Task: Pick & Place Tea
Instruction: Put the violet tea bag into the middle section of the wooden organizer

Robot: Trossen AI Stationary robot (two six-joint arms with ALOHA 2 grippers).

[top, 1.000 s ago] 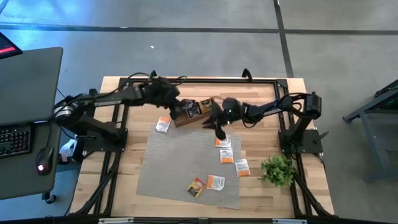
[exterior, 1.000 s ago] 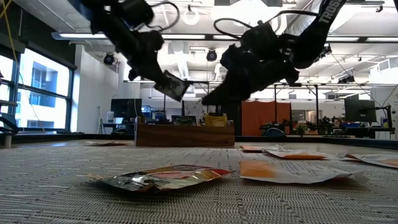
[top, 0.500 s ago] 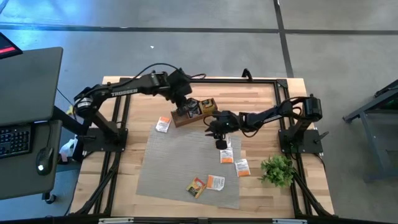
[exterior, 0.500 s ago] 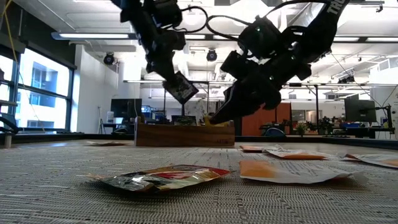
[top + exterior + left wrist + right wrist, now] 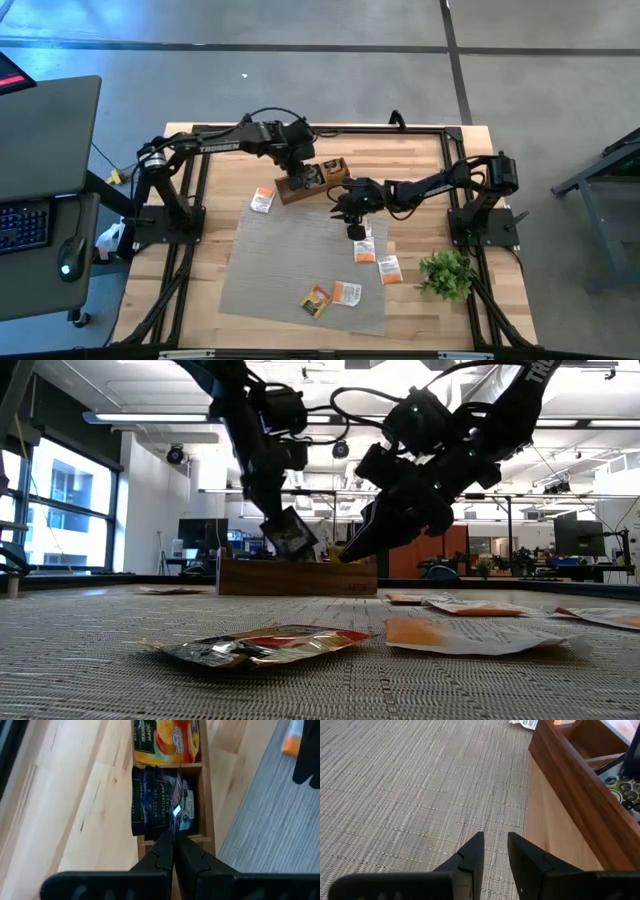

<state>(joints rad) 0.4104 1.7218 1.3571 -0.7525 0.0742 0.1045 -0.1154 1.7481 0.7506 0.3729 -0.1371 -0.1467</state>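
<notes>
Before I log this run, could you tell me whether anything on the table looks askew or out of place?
One thing: the sachet nearest the mat's front edge lies crumpled and puffed up in the low view, while the neighbouring sachets lie flat. The left hand holds a dark sachet over the wooden box; that looks orderly.

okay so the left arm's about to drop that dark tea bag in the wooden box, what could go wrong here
The left gripper pinches only the edge of the dark sachet, which hangs tilted over a compartment of the wooden box that already holds dark sachets; it may catch on them or the divider. The right gripper, empty, sits close beside the box and could be bumped.
</notes>
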